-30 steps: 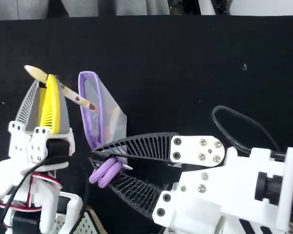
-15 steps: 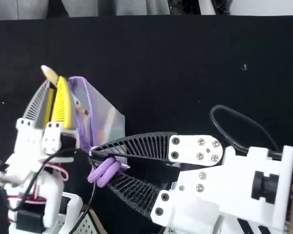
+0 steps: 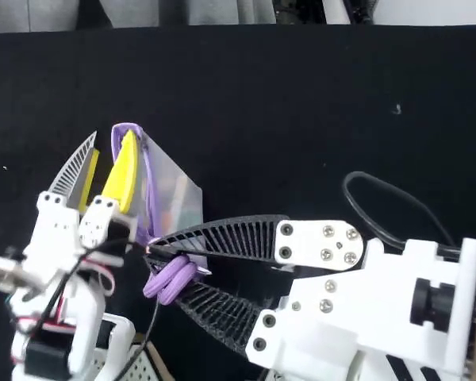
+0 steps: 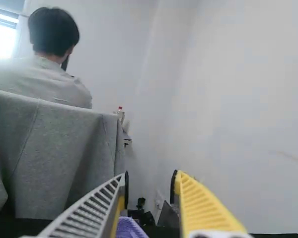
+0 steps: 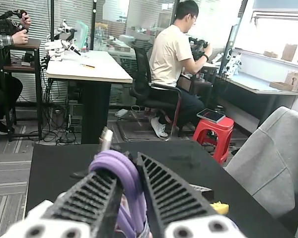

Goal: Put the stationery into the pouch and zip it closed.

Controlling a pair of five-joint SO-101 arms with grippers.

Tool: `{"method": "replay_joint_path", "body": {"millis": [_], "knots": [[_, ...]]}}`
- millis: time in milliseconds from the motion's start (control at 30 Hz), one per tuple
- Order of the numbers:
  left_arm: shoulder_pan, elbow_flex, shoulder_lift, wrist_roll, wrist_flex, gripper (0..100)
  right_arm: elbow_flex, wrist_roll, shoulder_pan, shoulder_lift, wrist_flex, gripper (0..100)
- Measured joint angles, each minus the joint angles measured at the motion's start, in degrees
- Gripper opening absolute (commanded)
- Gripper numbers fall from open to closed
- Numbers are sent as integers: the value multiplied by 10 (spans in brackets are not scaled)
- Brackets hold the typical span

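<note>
A clear pouch (image 3: 177,198) with a purple zip edge (image 3: 147,178) hangs upright above the black table (image 3: 301,95), mouth upward. My right gripper (image 3: 160,268) has its black fingers shut on the pouch's purple end loop (image 5: 120,171), holding it up. My left gripper (image 3: 109,141), one finger white and one yellow, is at the top of the pouch's mouth. Its fingers stand apart with nothing between them, and the yellow finger (image 3: 125,171) lies against the purple rim. In the left wrist view a bit of that purple rim (image 4: 130,228) shows below the left gripper (image 4: 149,176).
A black cable (image 3: 385,208) loops over the table beside the right arm's white body (image 3: 381,309). The left arm's base and a white perforated board (image 3: 139,363) sit at the front edge. The far half of the table is bare black cloth.
The left gripper has carried a pencil rightward to the pouch's mouth. Its fingers have spread and the pencil no longer shows. The pouch has tilted slightly; the right gripper holds still.
</note>
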Motion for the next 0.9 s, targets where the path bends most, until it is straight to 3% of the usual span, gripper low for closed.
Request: {"method": "replay_joint_path", "body": {"millis": [233,367,533,900], "knots": [[39,-173,-4,0,64,166,0,1,1,0,0,11],[-30,-249,-5,0,95,166,0,1,30,0,0,11],[-116,-248,-5,0,173,166,0,1,62,0,-8,11],[-123,-230,-5,0,409,171,0,18,91,0,-14,11]]}}
